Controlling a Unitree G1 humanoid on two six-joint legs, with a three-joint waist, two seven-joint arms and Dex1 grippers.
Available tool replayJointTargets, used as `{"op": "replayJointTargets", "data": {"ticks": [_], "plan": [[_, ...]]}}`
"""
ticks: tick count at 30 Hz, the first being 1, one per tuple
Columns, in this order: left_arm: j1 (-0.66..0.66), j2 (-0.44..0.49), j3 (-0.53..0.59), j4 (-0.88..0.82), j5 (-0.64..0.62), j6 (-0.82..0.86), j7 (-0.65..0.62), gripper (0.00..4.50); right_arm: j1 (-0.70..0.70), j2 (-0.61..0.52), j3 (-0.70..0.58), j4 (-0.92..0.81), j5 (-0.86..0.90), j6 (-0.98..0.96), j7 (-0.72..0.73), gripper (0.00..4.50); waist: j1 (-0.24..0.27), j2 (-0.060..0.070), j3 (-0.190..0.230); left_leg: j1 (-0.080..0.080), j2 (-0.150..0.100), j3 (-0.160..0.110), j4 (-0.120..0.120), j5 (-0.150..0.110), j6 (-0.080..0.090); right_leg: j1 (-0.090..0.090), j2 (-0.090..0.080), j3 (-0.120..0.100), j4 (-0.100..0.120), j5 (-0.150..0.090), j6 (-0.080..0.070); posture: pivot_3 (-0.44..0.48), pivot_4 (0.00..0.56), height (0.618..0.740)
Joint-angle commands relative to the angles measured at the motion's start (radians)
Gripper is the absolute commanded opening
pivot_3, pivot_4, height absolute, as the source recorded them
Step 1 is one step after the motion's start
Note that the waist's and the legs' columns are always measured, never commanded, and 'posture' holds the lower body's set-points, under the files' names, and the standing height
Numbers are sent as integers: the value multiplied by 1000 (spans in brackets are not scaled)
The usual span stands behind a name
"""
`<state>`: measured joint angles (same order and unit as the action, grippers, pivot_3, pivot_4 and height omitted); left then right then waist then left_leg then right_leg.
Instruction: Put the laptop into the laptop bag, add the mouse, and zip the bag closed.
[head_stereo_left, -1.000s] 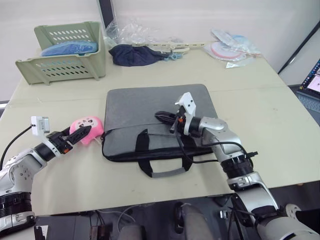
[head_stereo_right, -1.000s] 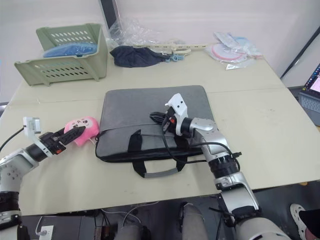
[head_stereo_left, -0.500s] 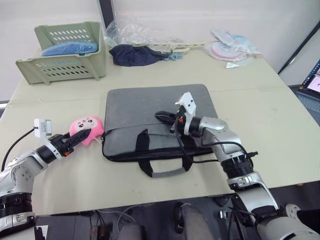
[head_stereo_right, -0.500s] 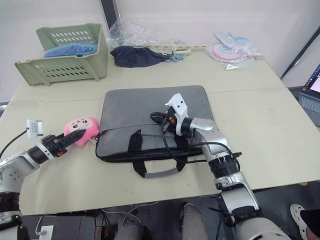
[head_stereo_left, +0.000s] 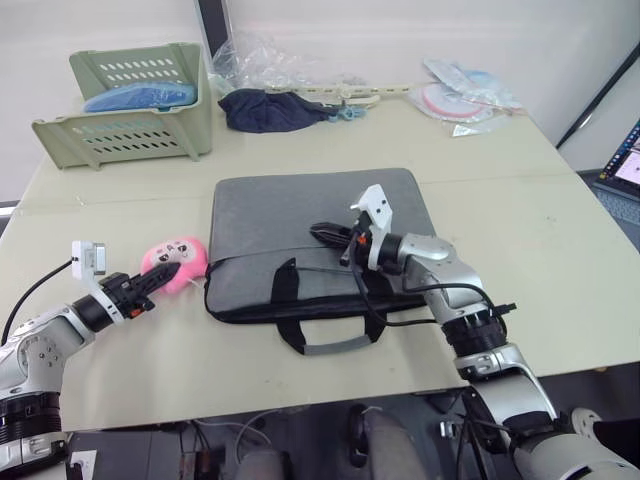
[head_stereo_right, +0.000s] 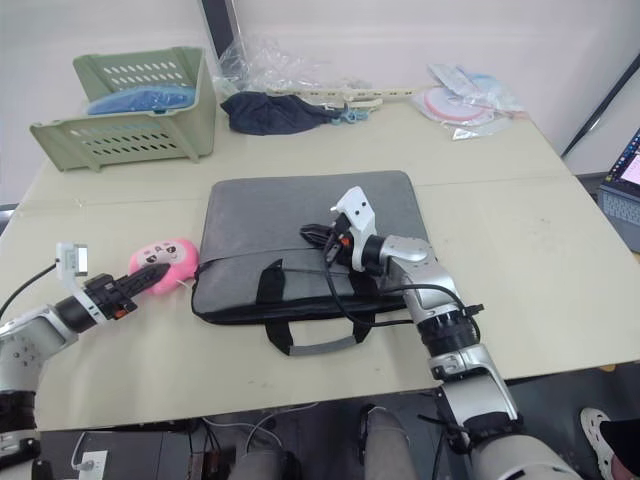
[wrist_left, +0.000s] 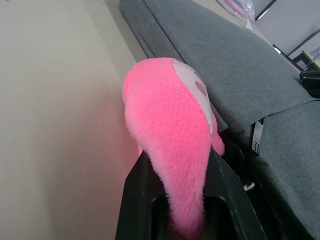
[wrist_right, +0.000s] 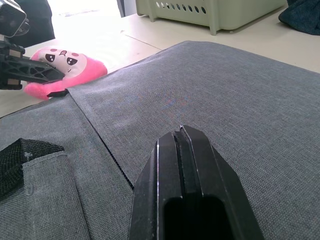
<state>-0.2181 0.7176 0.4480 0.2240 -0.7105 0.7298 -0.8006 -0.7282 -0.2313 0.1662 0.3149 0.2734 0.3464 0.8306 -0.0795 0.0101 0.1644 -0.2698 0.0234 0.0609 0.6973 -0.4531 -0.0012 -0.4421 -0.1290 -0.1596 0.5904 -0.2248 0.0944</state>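
The grey laptop bag (head_stereo_left: 300, 215) lies flat in the middle of the table, its black handles (head_stereo_left: 325, 335) toward the near edge. My right gripper (head_stereo_left: 320, 231) rests shut on the bag's top panel, its fingers (wrist_right: 181, 150) pressed together with nothing between them. Left of the bag, touching its side, lies a pink plush toy (head_stereo_left: 180, 258) with a face. My left gripper (head_stereo_left: 163, 273) is shut on the toy's near edge; the fingers (wrist_left: 139, 195) pinch the pink fur (wrist_left: 170, 130). The laptop is partly in view at the right edge; the mouse is out of view.
A green slotted basket (head_stereo_left: 130, 95) holding something blue stands at the back left. A dark cloth (head_stereo_left: 270, 108), clear plastic bags and round packets (head_stereo_left: 455, 100) line the back edge. A black cable (head_stereo_left: 365, 300) crosses the bag's front. Bare tabletop surrounds the bag.
My left gripper has closed from wide open onto the pink plush toy's edge and shifted slightly back toward me. The right arm and the bag have not moved.
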Motion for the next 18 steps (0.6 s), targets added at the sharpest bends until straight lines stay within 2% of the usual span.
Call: {"op": "replayJointTargets", "data": {"ticks": [1,8,18], "plan": [[24,3,17,-67,-21,30,5,17,45,-5,29,46,-35,40,0,0,0,0,0,0,0,0,0,0,0,0,0,0,0,0,0,0,150,740],[172,45,131,-168,-82,111,-18,17,53,0,33,45,-38,40,0,0,-1,1,0,0,1,0,-1,0,0,0,0,0,0,0,0,0,150,740],[342,64,210,-304,-147,191,-23,17,44,11,39,72,-42,30,7,0,0,2,1,1,4,0,-2,-2,-3,0,2,0,-1,-1,-2,0,150,740]]}}
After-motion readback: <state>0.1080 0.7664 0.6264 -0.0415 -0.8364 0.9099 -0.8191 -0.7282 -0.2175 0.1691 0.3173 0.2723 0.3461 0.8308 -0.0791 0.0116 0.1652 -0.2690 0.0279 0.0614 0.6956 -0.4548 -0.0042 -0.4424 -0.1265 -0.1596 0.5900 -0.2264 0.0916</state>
